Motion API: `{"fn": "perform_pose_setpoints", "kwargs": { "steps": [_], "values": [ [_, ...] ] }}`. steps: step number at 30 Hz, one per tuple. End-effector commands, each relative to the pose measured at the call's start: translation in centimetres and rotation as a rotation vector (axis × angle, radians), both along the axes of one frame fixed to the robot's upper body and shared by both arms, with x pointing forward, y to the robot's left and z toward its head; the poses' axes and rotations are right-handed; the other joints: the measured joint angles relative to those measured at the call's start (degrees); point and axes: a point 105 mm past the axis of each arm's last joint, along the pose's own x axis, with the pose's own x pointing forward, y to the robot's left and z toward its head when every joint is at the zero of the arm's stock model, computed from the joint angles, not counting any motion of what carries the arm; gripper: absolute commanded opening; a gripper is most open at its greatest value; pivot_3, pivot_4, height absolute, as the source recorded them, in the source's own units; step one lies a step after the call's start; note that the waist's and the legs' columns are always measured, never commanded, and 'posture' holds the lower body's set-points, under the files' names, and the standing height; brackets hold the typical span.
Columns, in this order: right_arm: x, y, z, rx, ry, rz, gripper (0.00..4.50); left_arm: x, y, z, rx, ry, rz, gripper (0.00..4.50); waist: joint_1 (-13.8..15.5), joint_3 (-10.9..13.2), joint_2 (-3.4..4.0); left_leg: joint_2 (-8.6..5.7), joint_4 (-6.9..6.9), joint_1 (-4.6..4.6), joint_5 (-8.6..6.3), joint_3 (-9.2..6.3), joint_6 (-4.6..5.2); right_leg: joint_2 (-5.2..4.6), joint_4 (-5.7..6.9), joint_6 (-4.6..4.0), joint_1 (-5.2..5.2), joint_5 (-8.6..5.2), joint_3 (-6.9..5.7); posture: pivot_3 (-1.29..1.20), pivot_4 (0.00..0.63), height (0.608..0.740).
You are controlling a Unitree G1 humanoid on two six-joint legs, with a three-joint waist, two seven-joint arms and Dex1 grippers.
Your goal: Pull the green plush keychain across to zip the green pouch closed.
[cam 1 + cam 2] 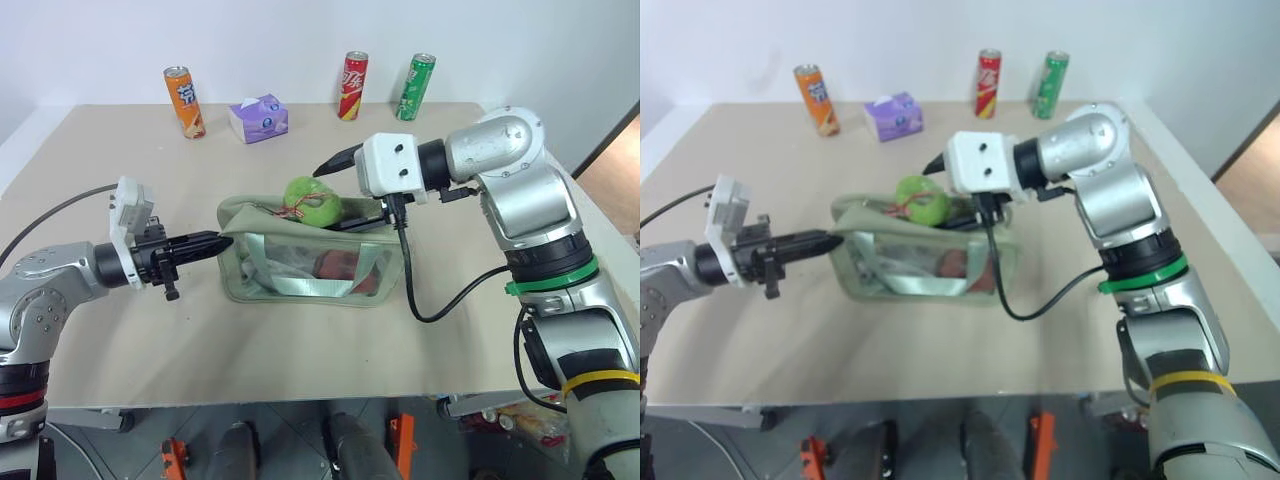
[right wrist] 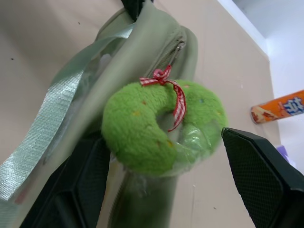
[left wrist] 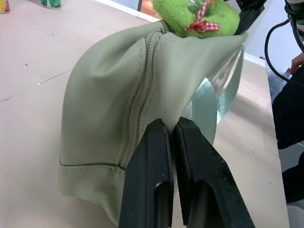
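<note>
A: Where is the pale sage-green fabric pouch (image 1: 310,262) with the clear plastic front window?

B: It stands near the middle of the beige table (image 1: 300,340), its clear window facing the robot and its zipper on top. The small lime-green fuzzy plush keychain (image 1: 312,201), tied with a red-and-white checked ribbon, rests on the pouch's top edge, clipped to the zipper pull.

A: What is the left gripper (image 1: 222,242) doing?

B: Its two black fingers (image 3: 152,180) are pressed together, pinching a fold of fabric at the pouch's left end, just beside the zipper track. The gripper points roughly level along the table.

A: And the right gripper (image 2: 164,180)?

B: It comes in from the right above the pouch's top. Its jaws stand wide apart, one finger (image 2: 261,175) on each side of the plush; they straddle it without clamping it.

A: Anything else on the table?

B: Along the far edge stand an orange can (image 1: 185,101), a purple tissue pack (image 1: 259,117), a red can (image 1: 354,86) and a green can (image 1: 416,87), all well apart from the pouch.
</note>
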Motion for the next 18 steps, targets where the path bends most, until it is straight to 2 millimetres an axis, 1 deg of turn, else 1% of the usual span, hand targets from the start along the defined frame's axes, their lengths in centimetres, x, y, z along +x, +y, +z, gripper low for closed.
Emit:
{"fn": "perform_pose_setpoints", "kwargs": {
  "steps": [1, 3, 4, 5, 6, 7, 8, 14, 17, 18],
  "values": [
    [-0.8, 0.3, 1.6, 0.013, -0.025, 0.049, 2.69, -0.2, -0.2, 1.2, -0.016, -0.045, -0.013, 0.00, 0.0, 0.0, 0.00, 0.00, 0.00, 0.00, 0.00, 0.00, 0.00, 0.00, 0.00, 0.02, 0.00, 0.01, 0.00, 0.00, 0.150, 0.740],
    [-0.9, 0.2, 1.7, 0.019, -0.012, 0.050, 2.15, -0.2, -0.1, 1.2, -0.016, -0.045, -0.011, 0.00, 0.0, 0.0, 0.00, 0.00, 0.00, 0.00, 0.00, 0.00, 0.00, 0.00, 0.00, 0.03, 0.00, 0.01, 0.00, 0.00, 0.150, 0.740],
    [-0.9, 0.0, 1.5, 0.010, -0.007, 0.051, 1.41, -0.2, -0.1, 1.1, -0.016, -0.045, -0.011, 0.00, 0.0, 0.0, 0.00, 0.00, 0.00, 0.00, 0.00, -0.01, 0.00, 0.00, 0.00, 0.03, 0.00, 0.01, 0.00, 0.00, 0.150, 0.740],
    [-1.0, -0.1, 1.4, 0.002, 0.001, 0.050, 1.25, -0.2, -0.1, 1.1, -0.017, -0.045, -0.010, 0.00, 0.0, 0.0, 0.00, 0.00, 0.00, 0.00, 0.00, -0.02, 0.00, 0.00, 0.00, 0.01, 0.00, 0.01, -0.01, 0.00, 0.150, 0.740],
    [-1.0, -0.3, 1.3, -0.004, 0.008, 0.051, 0.75, -0.2, -0.1, 1.1, -0.017, -0.045, -0.010, 0.00, 0.0, 0.0, 0.00, 0.00, 0.00, 0.00, 0.00, -0.02, 0.00, 0.00, 0.00, 0.01, 0.00, 0.01, -0.01, 0.00, 0.150, 0.740],
    [-1.1, -0.4, 1.2, -0.008, 0.015, 0.053, 0.50, -0.1, -0.2, 1.1, -0.018, -0.044, -0.010, 0.00, 0.0, 0.0, 0.00, 0.00, 0.01, 0.00, 0.00, -0.02, 0.00, 0.00, 0.00, 0.01, 0.00, 0.01, -0.02, 0.00, 0.150, 0.740],
    [-1.1, -0.4, 1.1, -0.009, 0.018, 0.054, 0.02, -0.1, -0.2, 1.1, -0.019, -0.044, -0.010, 0.00, 0.0, 0.0, 0.00, 0.00, 0.01, 0.00, 0.00, -0.02, 0.00, 0.00, 0.00, 0.01, 0.01, 0.01, -0.02, 0.00, 0.150, 0.740],
    [-0.7, -1.1, 1.5, -0.005, 0.009, 0.016, 0.02, -0.1, -0.3, 1.0, -0.021, -0.039, -0.016, 0.00, 0.0, 0.0, 0.00, 0.00, 0.00, 0.00, 0.00, -0.03, 0.00, 0.00, 0.00, 0.01, 0.01, 0.01, -0.03, 0.00, 0.150, 0.740],
    [-0.3, -2.0, 1.7, -0.017, -0.002, -0.016, 0.02, 0.0, -0.3, 0.9, -0.021, -0.036, -0.020, 0.00, 0.0, 0.0, 0.00, 0.00, 0.01, 0.00, 0.00, -0.03, 0.00, -0.01, 0.00, 0.00, 0.01, 0.01, -0.03, 0.00, 0.150, 0.740],
    [-0.2, -2.8, 1.7, -0.032, 0.003, -0.043, 0.02, 0.0, -0.4, 0.9, -0.021, -0.035, -0.021, 0.00, 0.1, 0.0, 0.00, -0.01, 0.01, -0.01, 0.00, -0.03, 0.00, -0.01, 0.00, 0.01, 0.01, 0.01, -0.03, 0.00, 0.150, 0.740]
  ]
}}
